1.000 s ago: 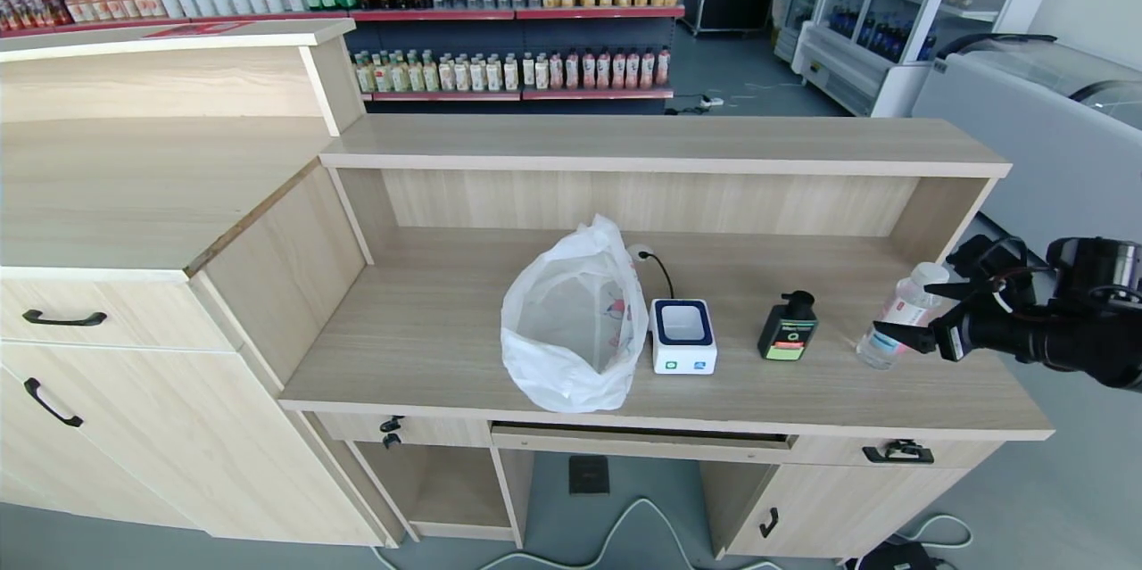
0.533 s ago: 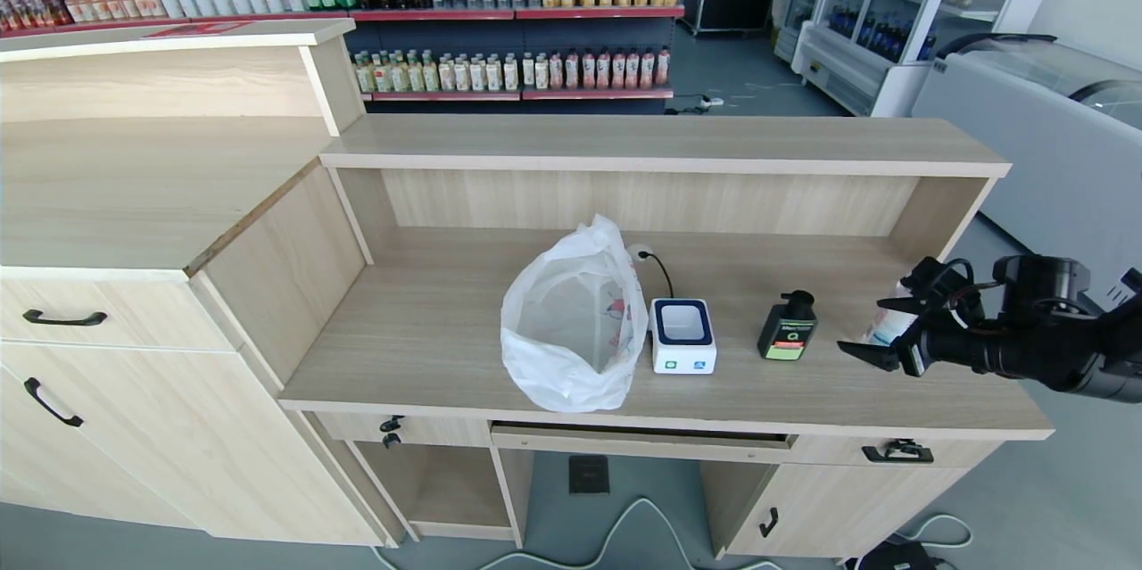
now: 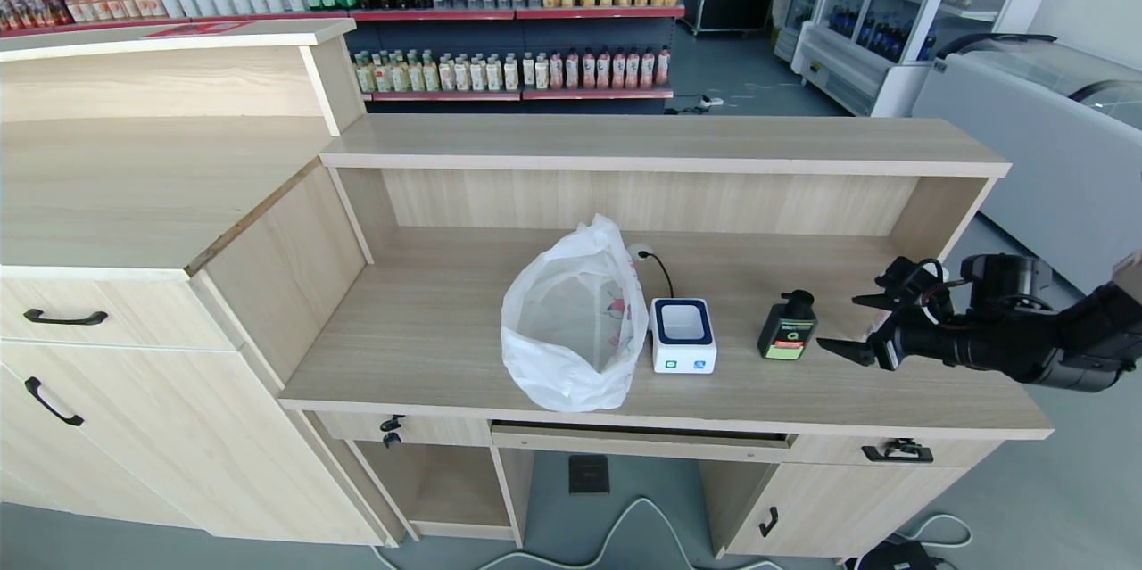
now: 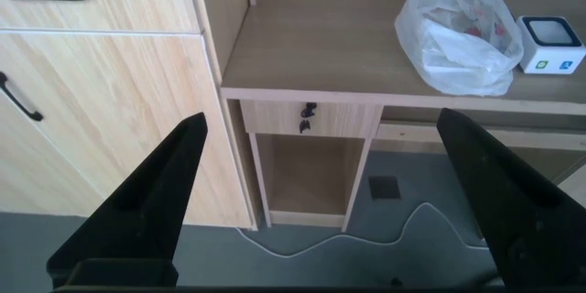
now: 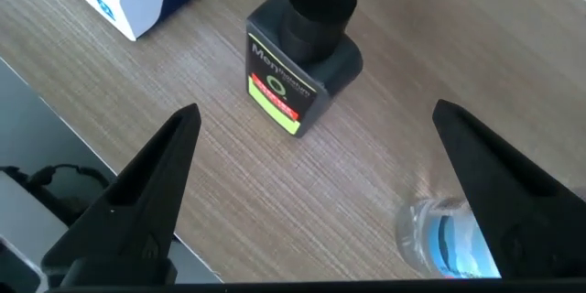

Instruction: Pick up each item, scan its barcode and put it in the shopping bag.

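Note:
A dark pump bottle with a green and red label stands on the wooden counter, right of the white barcode scanner. The white plastic shopping bag gapes open left of the scanner. My right gripper hovers open just right of the dark bottle, over the counter. In the right wrist view the dark bottle lies ahead between the open fingers, with a clear water bottle close by the wrist. My left gripper hangs open above counter height, in front of the desk's left side.
The counter has a raised back shelf and side walls. A black cable runs behind the scanner. A taller cabinet with drawers stands to the left. Bare counter lies in front of the dark bottle and left of the bag.
My right gripper has moved left, past the water bottle, and now stands close to the dark bottle. The water bottle is now hidden behind the arm in the head view.

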Available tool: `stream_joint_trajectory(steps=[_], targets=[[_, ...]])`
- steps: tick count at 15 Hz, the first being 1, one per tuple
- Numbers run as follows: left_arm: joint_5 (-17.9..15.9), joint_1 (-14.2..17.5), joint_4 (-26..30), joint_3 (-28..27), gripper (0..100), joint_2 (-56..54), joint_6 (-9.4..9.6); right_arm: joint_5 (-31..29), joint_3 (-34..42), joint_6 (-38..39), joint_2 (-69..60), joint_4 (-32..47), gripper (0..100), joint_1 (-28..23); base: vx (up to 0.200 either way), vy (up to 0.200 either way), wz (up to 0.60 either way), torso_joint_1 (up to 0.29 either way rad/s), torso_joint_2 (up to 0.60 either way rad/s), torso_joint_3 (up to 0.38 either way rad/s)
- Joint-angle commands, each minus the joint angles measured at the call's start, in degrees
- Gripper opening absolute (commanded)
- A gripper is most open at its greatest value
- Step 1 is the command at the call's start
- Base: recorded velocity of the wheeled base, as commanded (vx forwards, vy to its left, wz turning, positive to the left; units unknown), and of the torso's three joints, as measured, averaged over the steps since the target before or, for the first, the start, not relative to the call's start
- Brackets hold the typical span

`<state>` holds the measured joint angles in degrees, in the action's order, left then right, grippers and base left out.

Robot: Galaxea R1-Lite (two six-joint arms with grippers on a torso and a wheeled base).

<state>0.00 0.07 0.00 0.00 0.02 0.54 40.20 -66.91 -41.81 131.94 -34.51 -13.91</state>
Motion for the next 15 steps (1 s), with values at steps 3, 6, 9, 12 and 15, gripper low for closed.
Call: stream_joint_trajectory(steps=[3,6,9,12,15], targets=[[0.1,0.0,0.0,0.0,100,0.0,-0.01,0.1,-2.5,-0.2,4.7,-0.2,100,2.0,0.0,0.0,0.0,0.0,0.0,0.0],[0.1,0.0,0.0,0.0,100,0.0,-0.01,0.7,-5.7,-0.5,6.8,-0.2,100,2.9,0.0,0.0,0.0,0.0,0.0,0.0],[0.0,0.0,0.0,0.0,100,0.0,-0.01,0.8,-8.6,-0.5,8.9,0.0,100,4.0,0.0,0.0,0.0,0.0,0.0,0.0],[0.0,0.0,0.0,0.0,100,0.0,-0.01,0.8,-10.9,-0.4,10.9,0.0,100,5.4,0.0,0.0,0.0,0.0,0.0,0.0],[0.0,0.0,0.0,0.0,100,0.0,-0.01,0.8,-11.2,-0.4,11.6,-0.1,100,6.0,0.0,0.0,0.0,0.0,0.0,0.0]])
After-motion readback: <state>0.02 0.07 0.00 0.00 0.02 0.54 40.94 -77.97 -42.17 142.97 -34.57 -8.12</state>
